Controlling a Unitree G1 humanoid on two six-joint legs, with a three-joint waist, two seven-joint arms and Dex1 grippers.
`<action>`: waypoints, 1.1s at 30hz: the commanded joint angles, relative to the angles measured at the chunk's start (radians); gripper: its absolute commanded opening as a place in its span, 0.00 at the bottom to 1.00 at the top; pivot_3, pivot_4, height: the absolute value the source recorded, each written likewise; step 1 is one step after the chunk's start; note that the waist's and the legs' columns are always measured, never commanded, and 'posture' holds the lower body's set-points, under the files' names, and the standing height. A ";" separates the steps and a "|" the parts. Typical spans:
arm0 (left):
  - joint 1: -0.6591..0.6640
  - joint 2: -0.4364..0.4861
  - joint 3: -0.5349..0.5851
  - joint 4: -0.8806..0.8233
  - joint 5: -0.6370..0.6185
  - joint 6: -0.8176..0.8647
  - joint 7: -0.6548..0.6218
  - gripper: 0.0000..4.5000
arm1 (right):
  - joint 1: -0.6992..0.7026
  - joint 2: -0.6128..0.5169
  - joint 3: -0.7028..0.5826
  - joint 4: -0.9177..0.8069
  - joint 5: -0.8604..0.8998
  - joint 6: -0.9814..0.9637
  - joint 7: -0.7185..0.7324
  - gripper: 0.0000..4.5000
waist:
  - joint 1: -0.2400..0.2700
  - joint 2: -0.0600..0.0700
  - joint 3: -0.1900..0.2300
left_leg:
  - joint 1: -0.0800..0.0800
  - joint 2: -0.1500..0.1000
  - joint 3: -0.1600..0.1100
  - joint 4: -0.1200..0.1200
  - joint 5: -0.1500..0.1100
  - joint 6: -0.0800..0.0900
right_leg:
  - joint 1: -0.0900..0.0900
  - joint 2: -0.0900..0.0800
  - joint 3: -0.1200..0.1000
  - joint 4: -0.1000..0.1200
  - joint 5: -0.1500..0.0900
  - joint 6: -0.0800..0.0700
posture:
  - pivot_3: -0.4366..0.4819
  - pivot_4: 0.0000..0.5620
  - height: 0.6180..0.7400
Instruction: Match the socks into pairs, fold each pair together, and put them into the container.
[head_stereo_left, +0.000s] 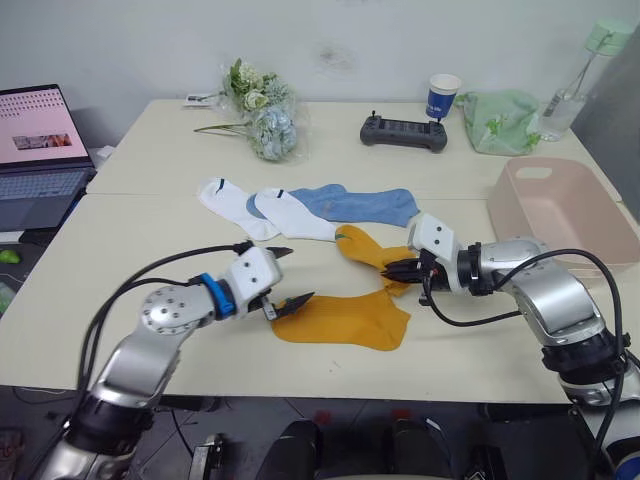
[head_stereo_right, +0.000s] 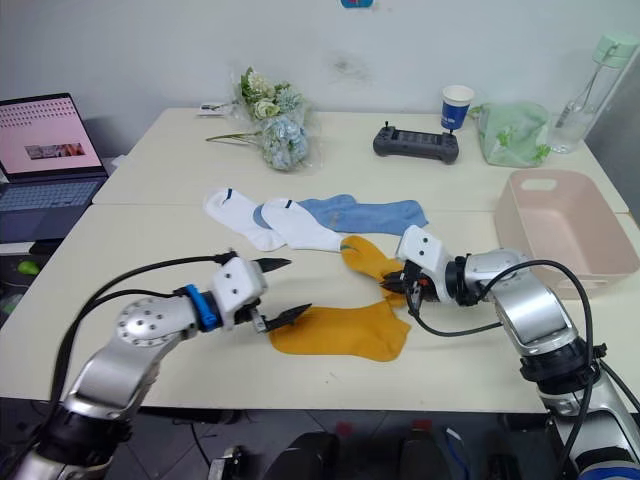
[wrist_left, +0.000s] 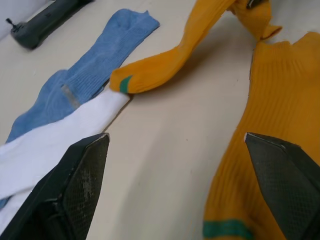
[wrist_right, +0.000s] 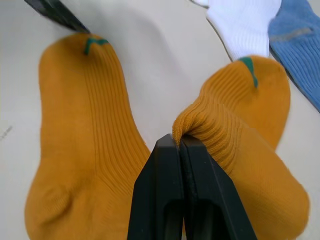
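Flat on the bench (head_stereo_left: 120, 250) nearest me lies one mustard-orange sock (head_stereo_left: 345, 320), its green-marked toe end just beside my left gripper (head_stereo_left: 285, 278), whose jaws are spread wide with nothing between them, one finger over the sock's edge and the other above bare bench. My right gripper (head_stereo_left: 397, 270) has its jaws clenched on a bunched fold of the second orange sock (head_stereo_left: 367, 252), which is lifted at the pinched part while its green-marked end rests against the white socks. Just beyond lie the two white socks (head_stereo_left: 260, 208) side by side, overlapping, each with a dark mark at the toe, and the light blue socks (head_stereo_left: 350, 203) stretch out behind them, partly tucked under the nearer white one. Off to my right the pale pink container (head_stereo_left: 562, 208) sits at the bench's edge, well apart from the socks. Farther back stand a blue-and-white paper cup (head_stereo_left: 443, 96), a pale green cloth bag (head_stereo_left: 500, 121), a black handheld controller (head_stereo_left: 403, 132), a bunch of flowers (head_stereo_left: 263, 110) and a clear bottle (head_stereo_left: 583, 77); an open laptop (head_stereo_left: 40, 155) stands off to my left.
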 joint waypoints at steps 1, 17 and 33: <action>-0.104 -0.039 -0.062 0.146 0.132 -0.132 0.049 1.00 | -0.010 -0.031 -0.009 -0.054 0.033 0.007 0.022 0.01 | 0.000 0.000 0.000 | 0.000 0.000 0.000 0.000 0.000 0.000 | 0.000 0.000 -0.001 0.000 0.000 0.000 | 0.48 0.27 1.00; -0.485 -0.215 -0.226 0.792 0.408 -0.598 0.137 0.51 | 0.031 -0.064 -0.008 -0.081 0.062 0.005 -0.005 0.00 | -0.007 -0.001 0.000 | -0.001 0.000 0.000 0.001 0.000 0.000 | -0.001 0.000 -0.001 0.001 0.000 0.001 | 0.48 0.27 1.00; -0.411 -0.172 -0.126 0.645 0.315 -0.566 0.069 0.01 | 0.006 -0.102 0.026 -0.015 0.043 -0.109 0.050 0.00 | -0.008 -0.001 0.000 | -0.001 0.000 0.000 0.001 0.000 0.000 | -0.001 0.000 -0.001 0.001 0.000 0.001 | 0.48 0.27 1.00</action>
